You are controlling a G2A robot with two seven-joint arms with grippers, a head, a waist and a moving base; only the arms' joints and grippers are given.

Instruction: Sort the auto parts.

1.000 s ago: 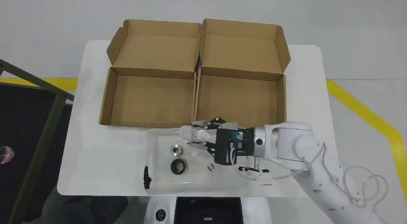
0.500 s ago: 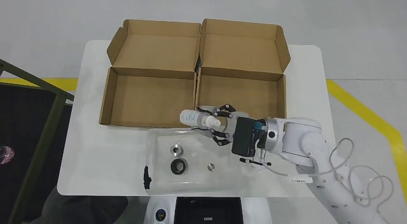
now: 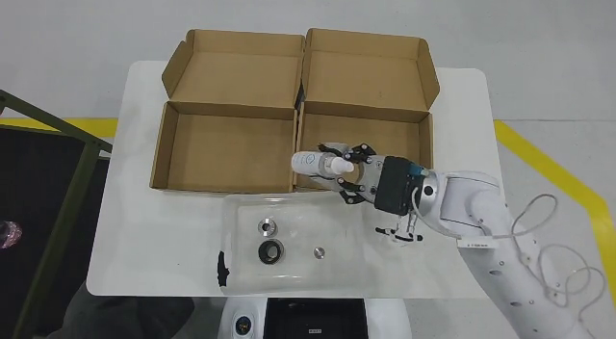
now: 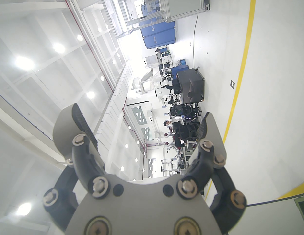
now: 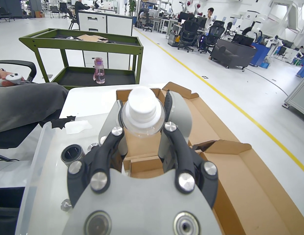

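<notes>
A small clear plastic bottle with a white cap (image 3: 310, 161) is clamped by the right pincer (image 3: 335, 169), whose fingers (image 5: 177, 116) are closed to the bottle's width, and is held roughly level well above the near wall of the open brown cardboard box (image 3: 390, 142) beneath, presumably so that it can be lowered inside, where no part is seen. Beside this pincer, nearer the robot, a steel ring bearing (image 3: 270, 253), a stubby metal bush (image 3: 267, 226) and a small metal disc (image 3: 319, 253) are kept in a shallow clear plastic tray (image 3: 298, 276); the left pincer (image 4: 142, 121) is spread wide, with nothing held.
</notes>
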